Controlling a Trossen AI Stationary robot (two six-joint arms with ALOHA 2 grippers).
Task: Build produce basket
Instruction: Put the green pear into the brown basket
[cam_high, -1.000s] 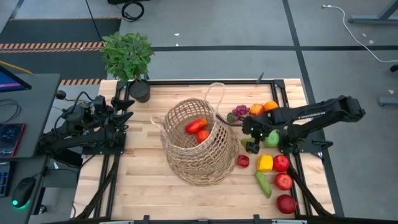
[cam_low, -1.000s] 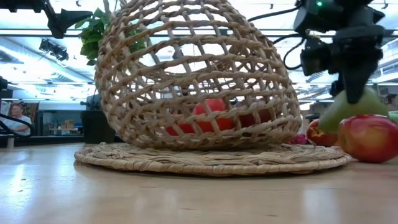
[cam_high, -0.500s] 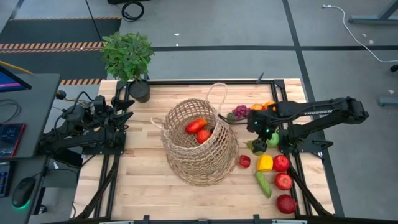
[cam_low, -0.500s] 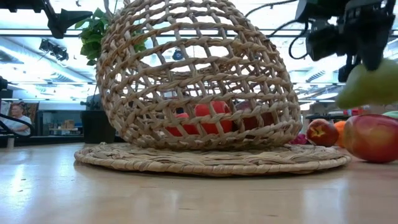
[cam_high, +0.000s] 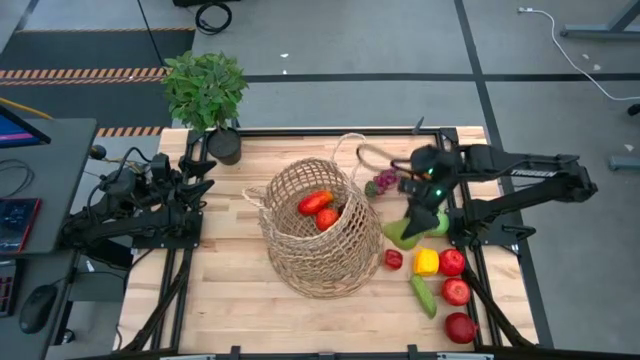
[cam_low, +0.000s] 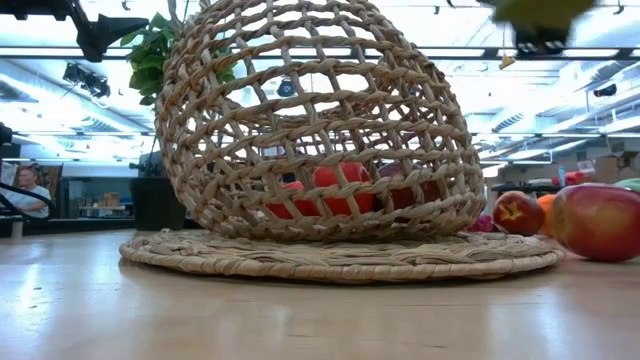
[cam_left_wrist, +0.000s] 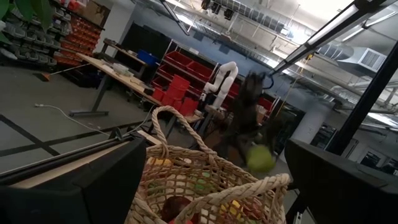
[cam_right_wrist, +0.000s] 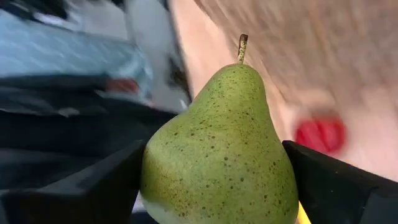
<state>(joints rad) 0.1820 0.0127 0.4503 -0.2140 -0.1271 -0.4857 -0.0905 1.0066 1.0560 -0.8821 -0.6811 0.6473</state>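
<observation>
Here the right gripper (cam_high: 420, 218) sits right of centre in the high view, its fingers clamped on a green pear (cam_high: 408, 231) lifted clear of the table (cam_high: 225, 260). In the right wrist view the pear (cam_right_wrist: 221, 149) fills the frame between the two dark fingers (cam_right_wrist: 87, 186), stem up. The basket (cam_high: 318, 228) stands at the frame's middle on a round woven mat (cam_low: 340, 257), red produce (cam_high: 317, 207) inside it. More fruit (cam_high: 447, 282) lies at the lower right, grapes (cam_high: 386, 181) just left of the gripper. The left gripper (cam_high: 200, 178) waits at the left edge, jaws wide apart. A potted plant (cam_high: 207, 95) stands at the upper left.
</observation>
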